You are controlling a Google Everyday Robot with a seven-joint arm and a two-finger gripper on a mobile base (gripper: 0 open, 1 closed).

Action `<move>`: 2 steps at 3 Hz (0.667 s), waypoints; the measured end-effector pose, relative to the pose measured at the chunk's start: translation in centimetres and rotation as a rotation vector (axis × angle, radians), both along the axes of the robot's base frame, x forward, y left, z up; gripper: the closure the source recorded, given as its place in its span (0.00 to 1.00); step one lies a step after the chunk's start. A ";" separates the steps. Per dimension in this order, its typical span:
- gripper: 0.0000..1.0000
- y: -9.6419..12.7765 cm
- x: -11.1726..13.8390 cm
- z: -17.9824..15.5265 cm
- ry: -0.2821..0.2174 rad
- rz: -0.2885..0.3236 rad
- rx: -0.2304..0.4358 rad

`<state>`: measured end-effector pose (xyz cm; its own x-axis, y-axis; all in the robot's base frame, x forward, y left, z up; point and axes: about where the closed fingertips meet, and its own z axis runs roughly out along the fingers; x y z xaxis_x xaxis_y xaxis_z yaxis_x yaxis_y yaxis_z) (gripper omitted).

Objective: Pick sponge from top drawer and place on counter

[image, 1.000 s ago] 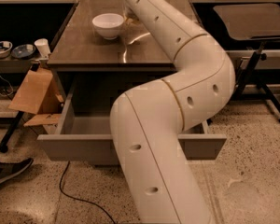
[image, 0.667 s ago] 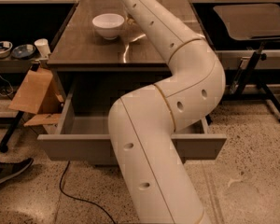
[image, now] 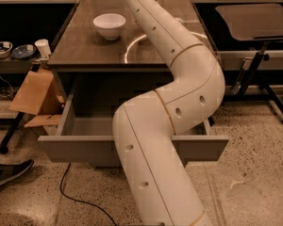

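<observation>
Behind the arm, low over the tabletop, the end effector was hidden; its state could not be told. No sponge showed in the open top drawer (image: 75, 149), partly covered by the arm (image: 188, 79), so its direction was unknown. No writing was readable.
</observation>
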<state>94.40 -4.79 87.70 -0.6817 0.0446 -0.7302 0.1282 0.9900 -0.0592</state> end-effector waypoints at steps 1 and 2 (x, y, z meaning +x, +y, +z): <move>0.58 -0.8 0.1 -0.2 0.000 -0.002 -0.001; 0.35 -1.2 0.2 -0.3 0.000 0.010 0.001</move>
